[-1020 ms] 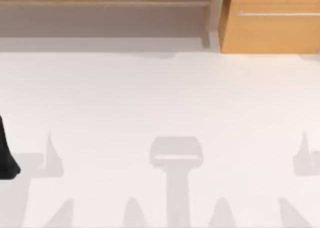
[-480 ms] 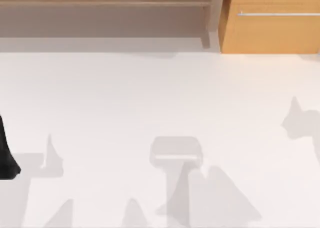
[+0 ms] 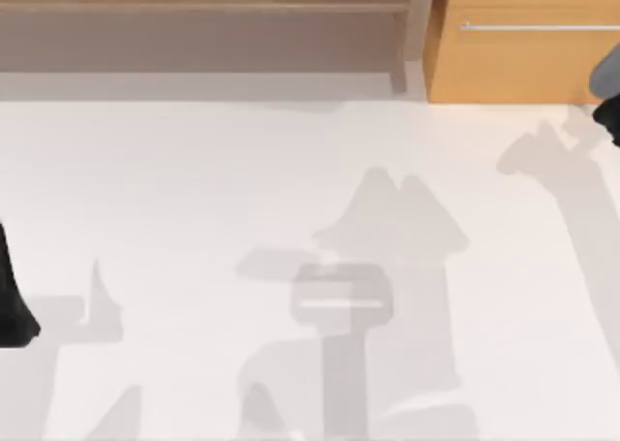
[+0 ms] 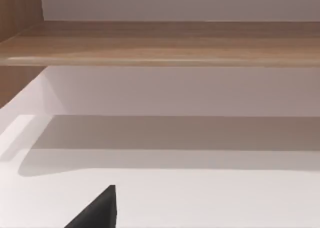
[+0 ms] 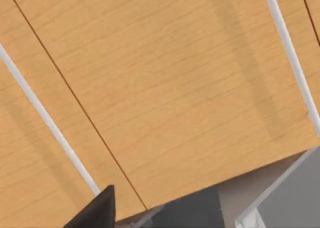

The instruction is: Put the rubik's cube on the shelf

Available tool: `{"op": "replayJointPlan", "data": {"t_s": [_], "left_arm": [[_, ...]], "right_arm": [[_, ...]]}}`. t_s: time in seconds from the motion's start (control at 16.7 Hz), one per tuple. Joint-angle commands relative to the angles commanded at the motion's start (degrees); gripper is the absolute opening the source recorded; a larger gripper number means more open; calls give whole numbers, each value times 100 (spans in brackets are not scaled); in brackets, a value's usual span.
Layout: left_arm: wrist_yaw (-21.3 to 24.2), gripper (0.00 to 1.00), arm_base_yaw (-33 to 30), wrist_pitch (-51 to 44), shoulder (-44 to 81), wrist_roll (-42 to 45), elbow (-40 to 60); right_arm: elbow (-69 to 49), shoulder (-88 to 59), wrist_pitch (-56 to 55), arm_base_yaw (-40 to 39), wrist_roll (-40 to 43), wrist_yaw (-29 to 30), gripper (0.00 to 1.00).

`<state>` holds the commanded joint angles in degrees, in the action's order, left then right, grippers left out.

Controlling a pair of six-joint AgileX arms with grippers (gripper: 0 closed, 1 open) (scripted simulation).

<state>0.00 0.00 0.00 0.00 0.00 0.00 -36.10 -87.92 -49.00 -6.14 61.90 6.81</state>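
Worktop (image 3: 291, 189) pale, with the shelf (image 3: 203, 8) along its far edge, a pale upright post (image 3: 418, 24) at the shelf's right end. Just right of the post sits the orange-wood cabinet (image 3: 523, 63) with its metal bar handle (image 3: 538, 26). My left arm (image 3: 12, 300) sits at the worktop's left edge; its wrist view faces the shelf board (image 4: 165, 42), with a dark fingertip (image 4: 100, 210) showing. My right arm (image 3: 608, 97) is at the right edge, close in front of the cabinet; its wrist view faces the cabinet fronts (image 5: 165, 87) and bar handles (image 5: 47, 120) up close. I cannot tell whether either set of fingers is open or closed. Rubik's cube: I cannot tell where it is.
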Motion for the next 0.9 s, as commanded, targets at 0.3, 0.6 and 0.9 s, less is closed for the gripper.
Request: {"op": "replayJointPlan", "data": {"t_s": [0.3,0.6,0.9], "left_arm": [[0,100,0,0,0,0,0],[0,100,0,0,0,0,0],[0,100,0,0,0,0,0]], "right_arm": [[-1027,-2496,-1424,-234,1628,311,100],[-1718,-3851,-2347,-381,2624,512,100],[-1801,-3988,-2456,-398,2736,534,100]]}}
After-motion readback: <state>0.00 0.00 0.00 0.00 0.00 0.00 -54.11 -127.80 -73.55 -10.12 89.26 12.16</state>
